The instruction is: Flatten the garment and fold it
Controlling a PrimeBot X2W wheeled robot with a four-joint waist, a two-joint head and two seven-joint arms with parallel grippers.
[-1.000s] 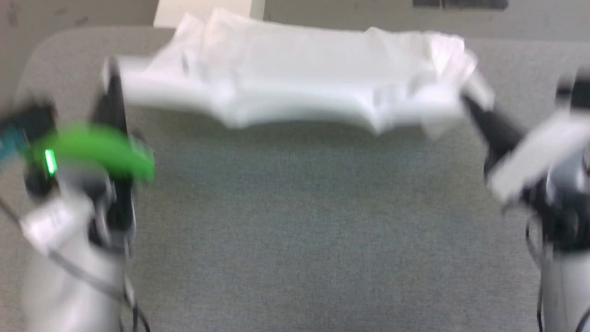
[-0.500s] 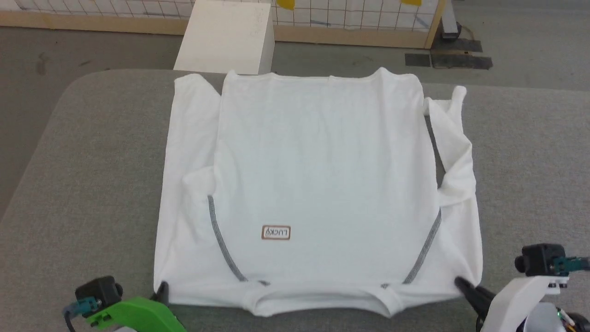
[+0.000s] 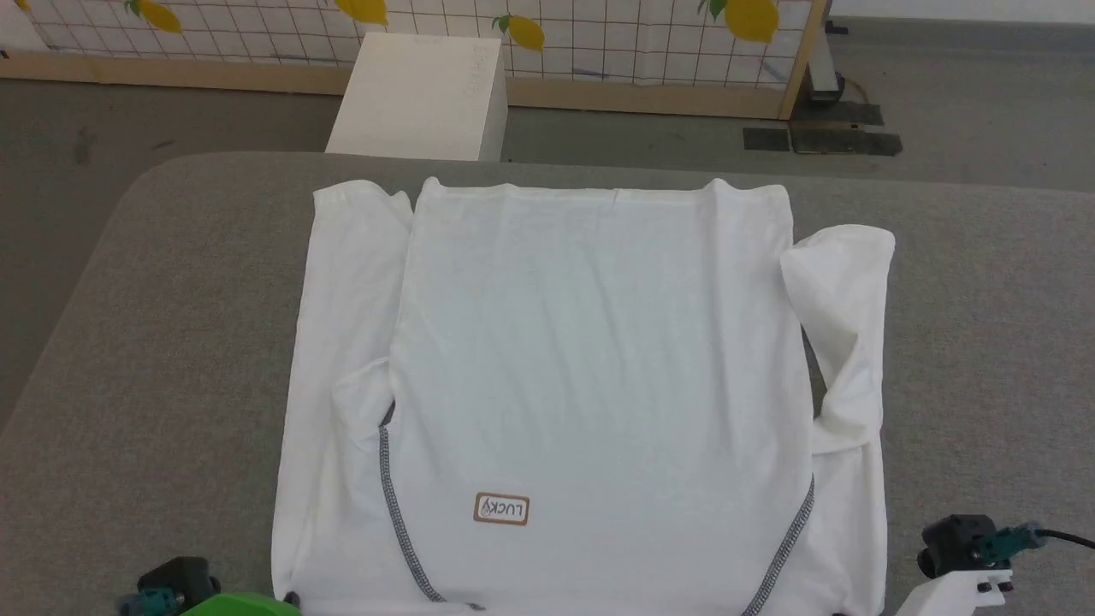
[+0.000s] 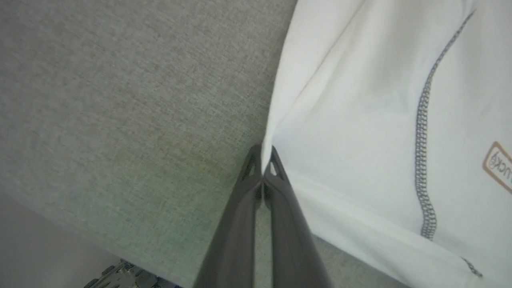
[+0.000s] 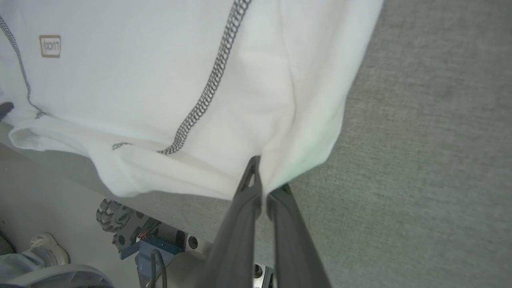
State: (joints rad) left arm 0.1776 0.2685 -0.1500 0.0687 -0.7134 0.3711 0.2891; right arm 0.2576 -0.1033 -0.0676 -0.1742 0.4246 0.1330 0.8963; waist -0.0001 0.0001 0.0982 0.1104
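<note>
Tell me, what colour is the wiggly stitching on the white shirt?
Dark grey, against the white garment. The stitching shows best in the right wrist view.

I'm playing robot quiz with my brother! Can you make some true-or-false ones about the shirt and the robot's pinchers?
1. The shirt lies spread on the grey table. True.
2. The left end effector is open and touches nothing. False: it is shut on the shirt's edge.
3. The LUCKY patch reads upside down in the head view. True.
4. The white box sits on top of the shirt. False: it stands beyond the table's far edge, apart from the shirt.
5. The right end effector pinches the shirt's corner. True.
</note>
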